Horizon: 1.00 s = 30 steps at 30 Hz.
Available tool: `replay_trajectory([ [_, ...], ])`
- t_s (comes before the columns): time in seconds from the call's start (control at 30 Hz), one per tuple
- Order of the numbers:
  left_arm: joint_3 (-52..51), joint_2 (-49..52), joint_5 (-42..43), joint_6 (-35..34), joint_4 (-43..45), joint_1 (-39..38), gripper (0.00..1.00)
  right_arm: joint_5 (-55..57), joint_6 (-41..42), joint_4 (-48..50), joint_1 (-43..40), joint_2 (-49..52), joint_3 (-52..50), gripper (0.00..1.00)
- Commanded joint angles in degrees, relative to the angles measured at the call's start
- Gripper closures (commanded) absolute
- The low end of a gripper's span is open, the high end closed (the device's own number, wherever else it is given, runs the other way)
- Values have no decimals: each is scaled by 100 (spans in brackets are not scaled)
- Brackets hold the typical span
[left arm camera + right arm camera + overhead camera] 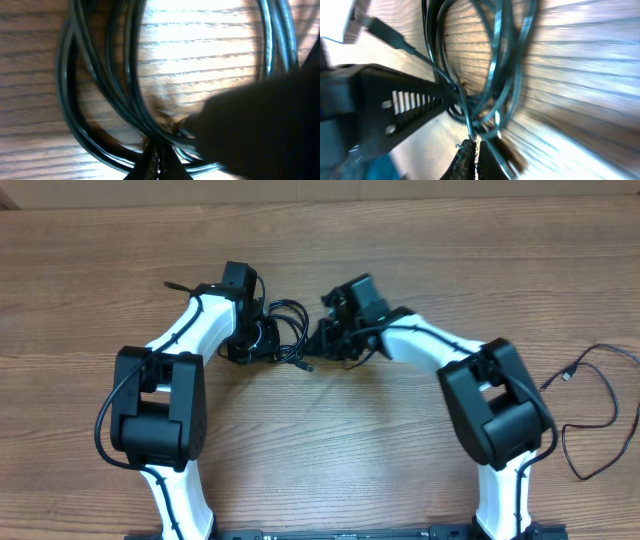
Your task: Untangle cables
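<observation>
Separating step: cables bunched at centre of counter. L hand & R hand each clamped shut on strands. Next prob needs slow outward pull w/o tightening knot.

From my end the counter reads as wood: brown grain, a low satin sheen where light hits; the cables look like smooth black rubbery plastic, glossy with bright highlights; the arm shells are smooth white plastic; their joint housings are black matt plastic.
</observation>
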Motion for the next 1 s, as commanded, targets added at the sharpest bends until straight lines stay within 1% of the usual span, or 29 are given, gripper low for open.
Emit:
replay_trajectory([
  [0.0,-155,173,-483,-2,70,-35,95,-1335,-24,-81,-271,31,31,96],
  [0.07,-155,173,-483,-2,74,-35,95,-1650,-24,-120,-396,31,31,96],
  [0.17,-155,175,-481,-2,70,-35,95,-1718,-37,-140,-463,31,31,96],
  [0.2,-155,175,-479,-2,76,-35,94,-1644,-79,-144,-455,33,31,67],
  [0.23,-155,175,-479,-2,76,-35,94,-1534,-90,-144,-415,33,31,62],
  [0.4,-155,175,-476,-2,74,-35,93,-70,-85,-140,-133,33,31,62],
  [0.5,-155,175,-476,-2,76,-35,92,177,-90,-72,-7,33,31,76],
  [0.57,-155,175,-470,-2,76,-35,91,192,-85,52,76,33,31,77],
  [0.63,-155,175,-459,-2,74,-35,92,271,-85,146,138,33,31,76],
  [0.83,-155,175,-459,0,76,-35,92,1300,-85,195,448,48,31,76],
  [0.9,-155,175,-459,0,74,-35,92,1331,-83,291,531,111,31,71],
  [0.97,-155,175,-461,0,74,-35,91,1394,-83,354,557,192,31,71],
])
